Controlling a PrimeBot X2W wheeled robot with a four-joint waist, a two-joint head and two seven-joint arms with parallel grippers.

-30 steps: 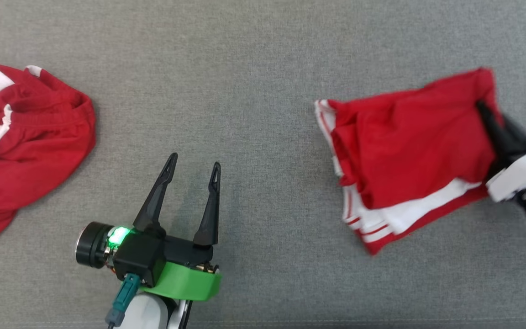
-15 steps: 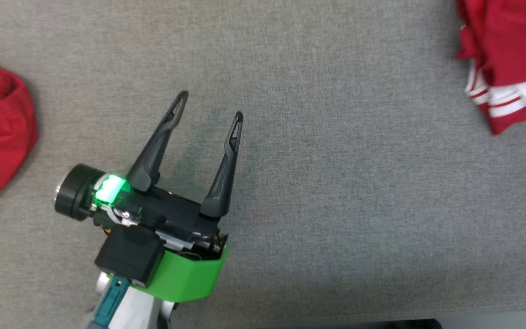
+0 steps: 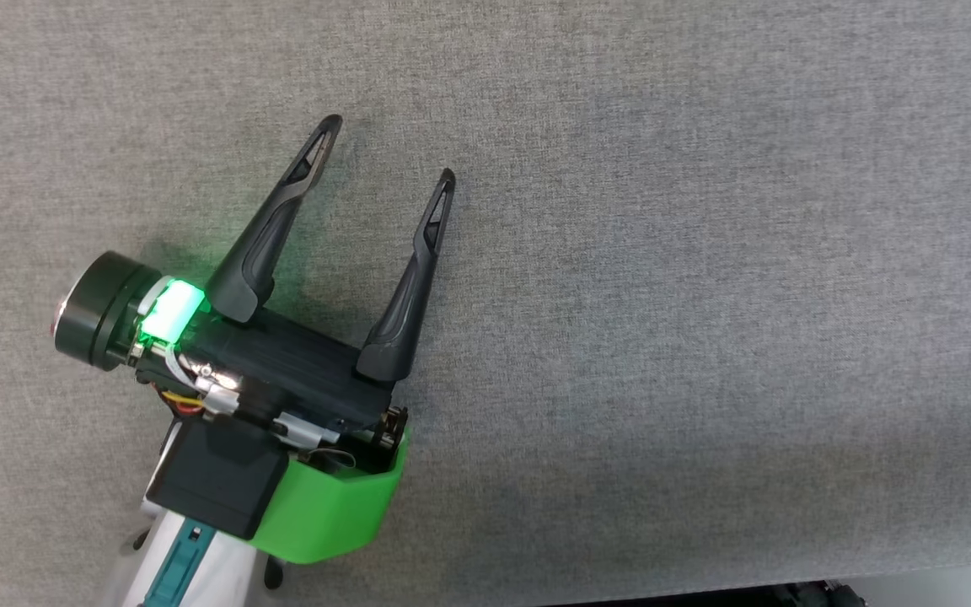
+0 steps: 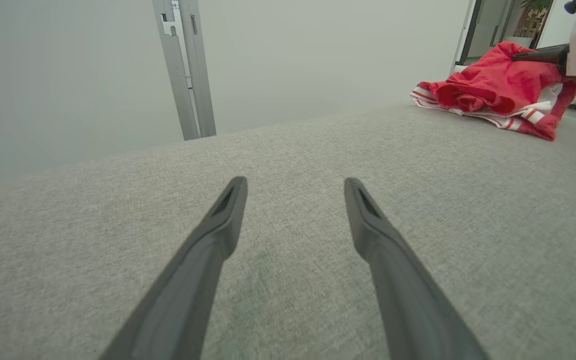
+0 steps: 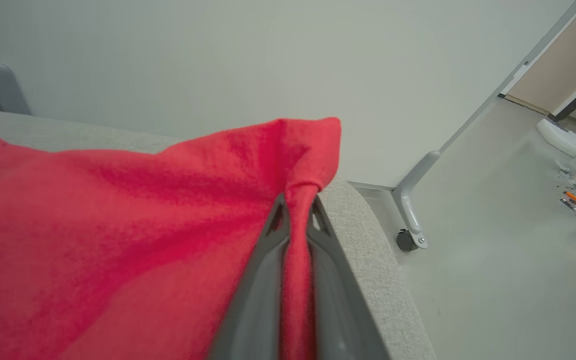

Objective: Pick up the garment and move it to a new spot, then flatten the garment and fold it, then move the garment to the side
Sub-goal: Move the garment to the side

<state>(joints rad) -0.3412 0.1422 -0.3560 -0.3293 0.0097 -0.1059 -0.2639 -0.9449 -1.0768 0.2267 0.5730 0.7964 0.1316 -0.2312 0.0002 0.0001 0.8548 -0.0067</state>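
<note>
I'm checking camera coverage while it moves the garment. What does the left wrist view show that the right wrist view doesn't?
The left wrist view adds the left gripper, open above the bare grey padded surface, the white striped hem and a metal post beyond. The right wrist view adds the surface's rounded edge, a wheeled frame leg and the floor. Shared: the red garment, the right gripper shut on it, and a pale wall.
</note>
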